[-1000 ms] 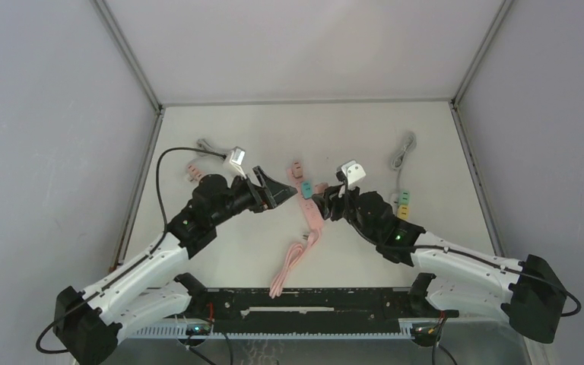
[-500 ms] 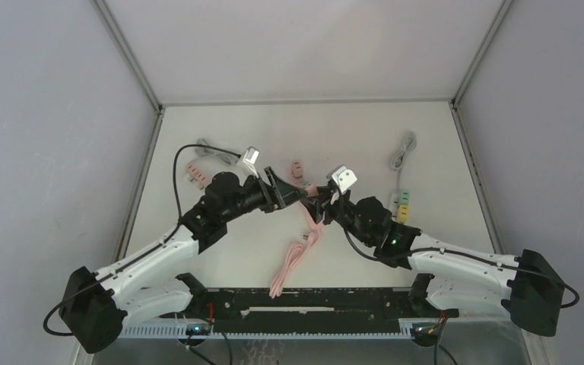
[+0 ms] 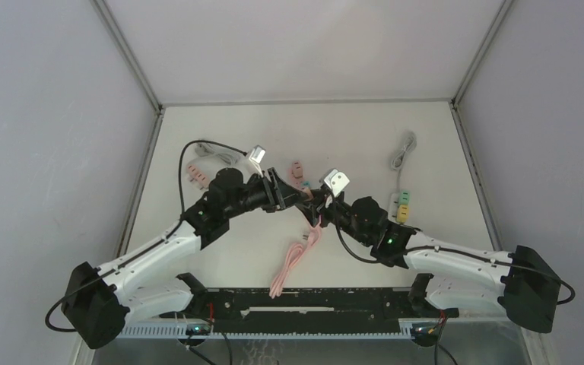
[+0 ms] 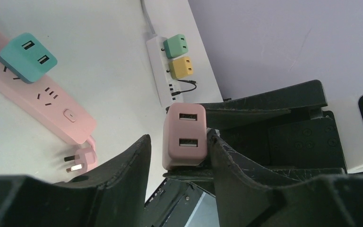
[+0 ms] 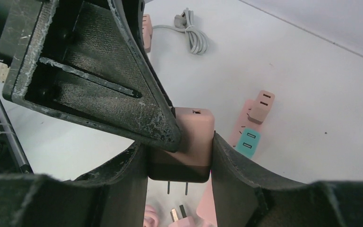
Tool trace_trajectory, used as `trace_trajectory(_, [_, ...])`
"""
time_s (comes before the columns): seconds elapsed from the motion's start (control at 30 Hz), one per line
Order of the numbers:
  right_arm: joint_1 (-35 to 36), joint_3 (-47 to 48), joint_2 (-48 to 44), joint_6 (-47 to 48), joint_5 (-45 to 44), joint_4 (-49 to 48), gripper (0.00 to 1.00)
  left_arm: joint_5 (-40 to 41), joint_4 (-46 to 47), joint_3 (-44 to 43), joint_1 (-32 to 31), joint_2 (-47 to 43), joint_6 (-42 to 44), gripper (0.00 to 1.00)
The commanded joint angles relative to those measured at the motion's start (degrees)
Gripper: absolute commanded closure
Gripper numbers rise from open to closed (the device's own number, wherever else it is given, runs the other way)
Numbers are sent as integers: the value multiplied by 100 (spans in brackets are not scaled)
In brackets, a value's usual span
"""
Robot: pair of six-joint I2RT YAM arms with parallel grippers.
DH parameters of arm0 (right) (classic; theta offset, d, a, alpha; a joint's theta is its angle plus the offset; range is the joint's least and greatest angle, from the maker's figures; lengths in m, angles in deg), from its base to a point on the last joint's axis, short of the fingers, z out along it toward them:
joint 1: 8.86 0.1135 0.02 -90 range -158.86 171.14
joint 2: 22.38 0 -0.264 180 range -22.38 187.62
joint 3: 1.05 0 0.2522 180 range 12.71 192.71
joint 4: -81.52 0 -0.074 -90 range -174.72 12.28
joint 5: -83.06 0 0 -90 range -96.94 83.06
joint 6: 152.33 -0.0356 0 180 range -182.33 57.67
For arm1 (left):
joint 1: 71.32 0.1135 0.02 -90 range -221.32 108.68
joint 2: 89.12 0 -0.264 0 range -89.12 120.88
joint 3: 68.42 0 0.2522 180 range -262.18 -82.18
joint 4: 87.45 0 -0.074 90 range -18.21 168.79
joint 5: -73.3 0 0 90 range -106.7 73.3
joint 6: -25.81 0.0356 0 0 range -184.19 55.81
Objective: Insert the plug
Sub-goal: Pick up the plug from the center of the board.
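Observation:
A pink two-port plug [image 5: 194,137] hangs above the table with its two prongs pointing down, and my right gripper [image 5: 179,156] is shut on its sides. My left gripper [image 4: 178,142] reaches around the same plug [image 4: 184,137] from the other side. One of its fingers [image 4: 236,165] touches the plug and a gap shows at the other, so it stands open. In the top view both grippers meet at the plug [image 3: 309,196] over the pink power strip [image 3: 311,220]. That strip [image 4: 52,101] lies on the table with a teal adapter [image 4: 27,56] plugged in.
A white power strip [image 4: 158,71] at the right carries a green adapter [image 4: 176,46] and a yellow one [image 4: 182,67]. The pink strip's cable [image 3: 290,265] trails toward the near edge. A grey coiled cable [image 5: 191,33] and a small pink adapter [image 3: 194,172] lie at the left.
My left gripper has swung right to the plug and its jaws have narrowed around it. The right gripper has shifted slightly left with the plug still in it.

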Motion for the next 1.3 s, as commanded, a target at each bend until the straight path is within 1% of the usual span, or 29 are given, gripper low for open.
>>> trace_trajectory(0.0, [60, 45, 31, 121, 200, -387, 92, -338, -75, -448, -22, 105, 295, 49])
trace_trajectory(0.13, [61, 49, 55, 143, 248, -374, 92, -389, -125, -498, -27, 121, 338, 58])
trace_trajectory(0.27, [53, 46, 66, 142, 263, -360, 91, -455, -157, -490, -22, 99, 355, 70])
trace_trajectory(0.33, [50, 44, 68, 148, 271, -353, 88, -456, -192, -474, -25, 97, 369, 77])
trace_trajectory(0.37, [56, 50, 61, 149, 284, -347, 85, -433, -218, -465, -23, 89, 385, 81])
trace_trajectory(0.43, [29, 89, 68, 138, 304, -238, 68, -306, -306, -442, -22, 57, 416, 88])
trace_trajectory(0.5, [9, 120, 79, 107, 320, -96, 51, -93, -419, -430, -22, -19, 477, 92])
trace_trajectory(0.53, [-17, 127, 85, 57, 323, -39, 43, 82, -528, -436, -27, -55, 522, 95])
trace_trajectory(0.57, [-82, 126, 93, -7, 339, 22, 37, 278, -648, -447, -27, -119, 569, 96])
trace_trajectory(0.63, [-239, 122, 126, -208, 446, 184, 31, 740, -925, -471, -23, -241, 640, 99])
trace_trajectory(0.7, [-414, 125, 181, -510, 618, 344, 24, 1241, -1162, -460, -22, -409, 703, 100])
trace_trajectory(0.77, [-592, 129, 264, -794, 759, 509, 22, 1706, -1363, -417, -22, -548, 756, 100])
trace_trajectory(0.9, [-990, 123, 503, -1422, 950, 808, 21, 2455, -1566, -264, -23, -767, 819, 100])
trace_trajectory(1.07, [-1637, 122, 879, -2322, 1408, 1204, 23, 2767, -1619, -103, -22, -857, 806, 100])
trace_trajectory(1.17, [-1946, 130, 1169, -2842, 1713, 1290, 28, 2842, -1582, -32, -22, -800, 719, 100])
trace_trajectory(1.27, [-2069, 129, 1443, -3228, 1897, 1227, 34, 2850, -1511, 36, -22, -707, 633, 100])
